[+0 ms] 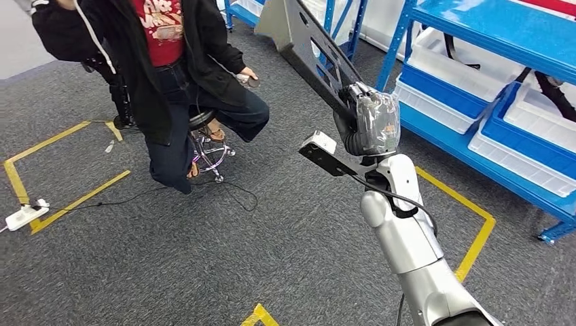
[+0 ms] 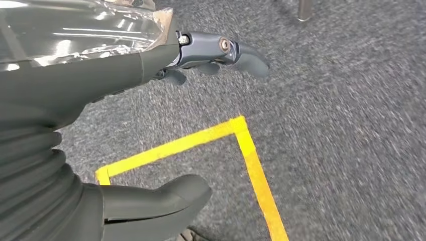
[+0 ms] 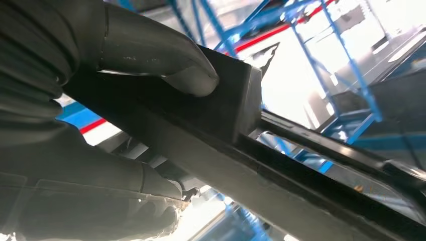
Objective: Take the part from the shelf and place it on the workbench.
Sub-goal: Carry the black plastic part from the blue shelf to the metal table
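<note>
Your right hand (image 1: 363, 122) clamps the long dark part (image 1: 309, 41) at one end beside the blue shelf (image 1: 502, 27); leverage could twist it loose. Left hand (image 2: 201, 55) hangs empty, fingers apart.

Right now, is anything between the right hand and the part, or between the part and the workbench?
Nothing separates them: the right hand already grips the long dark part. No workbench is visible here; a seated person is nearby on the left.

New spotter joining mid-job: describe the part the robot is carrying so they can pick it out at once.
Start at the blue shelf on the right, then find the silver arm rising beside it. Its right hand grips the part, a long, flat dark-grey panel with cut-out holes, slanting up over the carpet, unlike the white bins.
</note>
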Robot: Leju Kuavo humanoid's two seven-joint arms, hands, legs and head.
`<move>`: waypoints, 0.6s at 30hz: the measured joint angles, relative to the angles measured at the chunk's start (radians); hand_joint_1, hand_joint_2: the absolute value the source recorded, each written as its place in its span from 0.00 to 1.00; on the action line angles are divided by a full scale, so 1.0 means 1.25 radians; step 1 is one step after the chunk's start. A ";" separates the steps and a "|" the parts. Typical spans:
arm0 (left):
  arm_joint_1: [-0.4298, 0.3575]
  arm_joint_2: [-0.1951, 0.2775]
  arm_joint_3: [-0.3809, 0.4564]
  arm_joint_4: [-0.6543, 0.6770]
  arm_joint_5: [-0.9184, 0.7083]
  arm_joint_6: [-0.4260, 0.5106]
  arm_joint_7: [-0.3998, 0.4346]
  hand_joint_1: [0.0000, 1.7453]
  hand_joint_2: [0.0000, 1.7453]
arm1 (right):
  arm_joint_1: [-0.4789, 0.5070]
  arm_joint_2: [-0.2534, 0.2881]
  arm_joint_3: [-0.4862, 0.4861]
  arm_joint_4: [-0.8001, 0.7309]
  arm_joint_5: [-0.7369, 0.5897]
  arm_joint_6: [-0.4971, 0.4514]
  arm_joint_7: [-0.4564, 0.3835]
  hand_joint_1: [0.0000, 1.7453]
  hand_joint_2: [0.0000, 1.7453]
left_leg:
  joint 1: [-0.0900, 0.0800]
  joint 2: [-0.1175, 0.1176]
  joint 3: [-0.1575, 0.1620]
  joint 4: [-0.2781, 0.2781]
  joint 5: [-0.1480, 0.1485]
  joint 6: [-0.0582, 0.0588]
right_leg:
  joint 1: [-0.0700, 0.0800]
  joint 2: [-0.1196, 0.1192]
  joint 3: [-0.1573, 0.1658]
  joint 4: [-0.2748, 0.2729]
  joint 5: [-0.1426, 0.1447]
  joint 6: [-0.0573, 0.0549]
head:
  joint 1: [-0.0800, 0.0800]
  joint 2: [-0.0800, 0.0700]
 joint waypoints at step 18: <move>0.009 0.002 0.007 0.000 -0.014 0.000 0.002 0.00 1.00 | 0.002 -0.052 -0.050 -0.025 -0.034 0.029 -0.018 1.00 1.00 | -0.011 -0.073 -0.045 0.067 -0.032 0.001 | -0.016 0.092 -0.027 0.005 0.024 -0.024 | -0.001 0.000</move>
